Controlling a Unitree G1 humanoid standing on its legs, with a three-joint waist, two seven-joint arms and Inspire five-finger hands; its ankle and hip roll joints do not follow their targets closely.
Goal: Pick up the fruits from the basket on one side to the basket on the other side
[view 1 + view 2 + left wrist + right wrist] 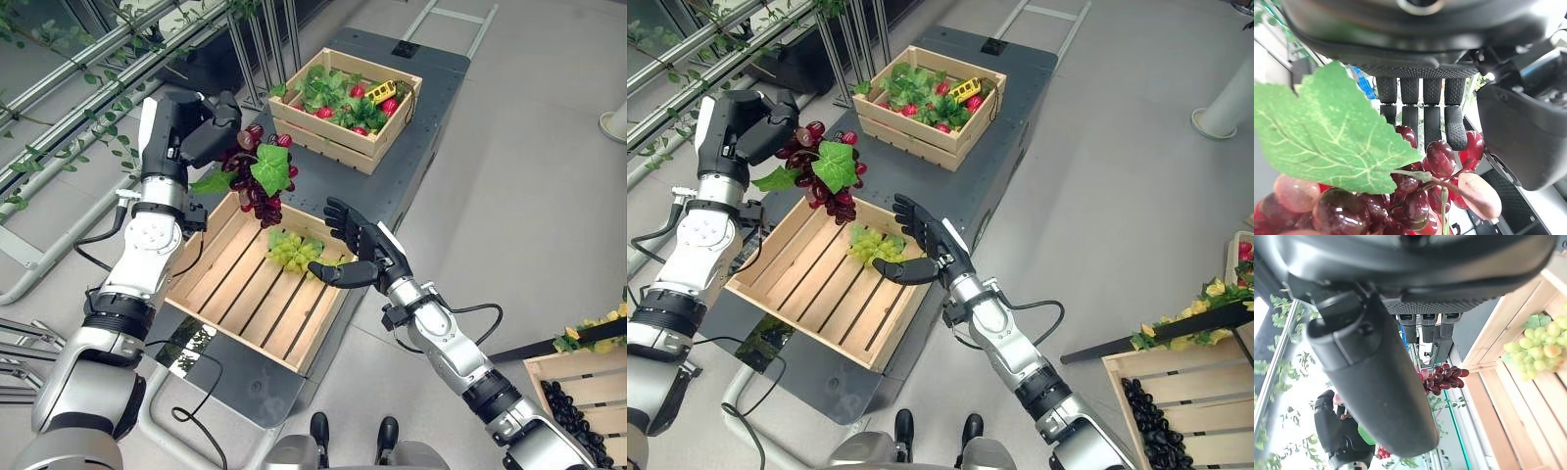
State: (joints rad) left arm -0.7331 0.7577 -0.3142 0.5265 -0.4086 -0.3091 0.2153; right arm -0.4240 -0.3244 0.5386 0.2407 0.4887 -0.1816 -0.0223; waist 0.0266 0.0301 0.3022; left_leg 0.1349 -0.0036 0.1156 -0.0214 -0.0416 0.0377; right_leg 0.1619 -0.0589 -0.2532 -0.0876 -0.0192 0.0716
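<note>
A bunch of red grapes (260, 181) with a green leaf (1327, 132) hangs from my left hand (211, 132), which is shut on its top. It hangs above the far left corner of the near wooden crate (323, 328). Inside that crate, by its far right wall, lies a bunch of green grapes (292, 253). My right hand (367, 250) hovers open just right of the green grapes, with fingers spread and the thumb pointing at them. The far crate (328, 139) holds red fruits, leaves and a yellow item (382, 91).
Both crates stand on a dark platform (431, 98). A third crate (578, 387) with dark grapes and yellow flowers (588, 333) sits on the floor at the lower right. Metal rails with vines (78, 117) run along the left side.
</note>
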